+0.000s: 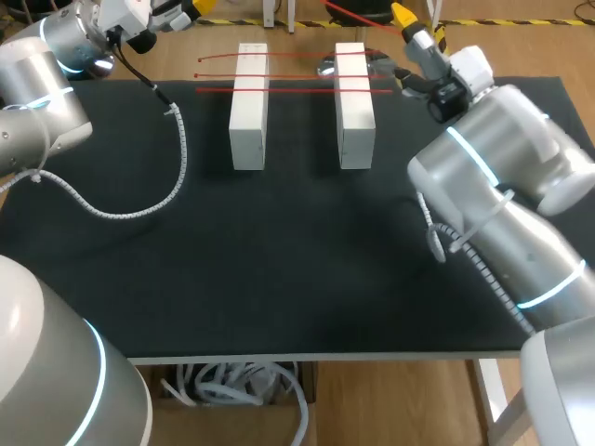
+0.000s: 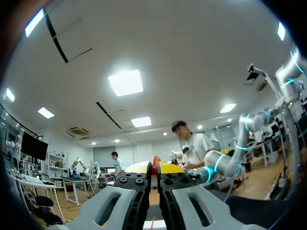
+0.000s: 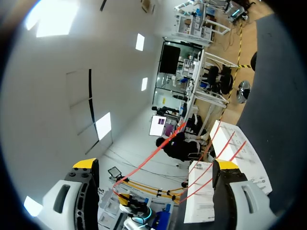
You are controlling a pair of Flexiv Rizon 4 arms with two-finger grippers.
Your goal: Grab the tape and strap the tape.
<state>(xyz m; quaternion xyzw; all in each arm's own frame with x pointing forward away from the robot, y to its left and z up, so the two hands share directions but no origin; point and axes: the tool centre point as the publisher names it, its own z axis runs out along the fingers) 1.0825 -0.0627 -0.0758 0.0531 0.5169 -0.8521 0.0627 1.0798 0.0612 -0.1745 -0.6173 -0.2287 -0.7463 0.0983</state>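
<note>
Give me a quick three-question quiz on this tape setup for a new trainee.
1. How many red tape strips span the two white blocks?
2. True or false: the right gripper is open.
3. The blocks stand on: A) a black mat; B) a metal tray; C) a blue cloth.
Key: 1) three; 2) true; 3) A.
</note>
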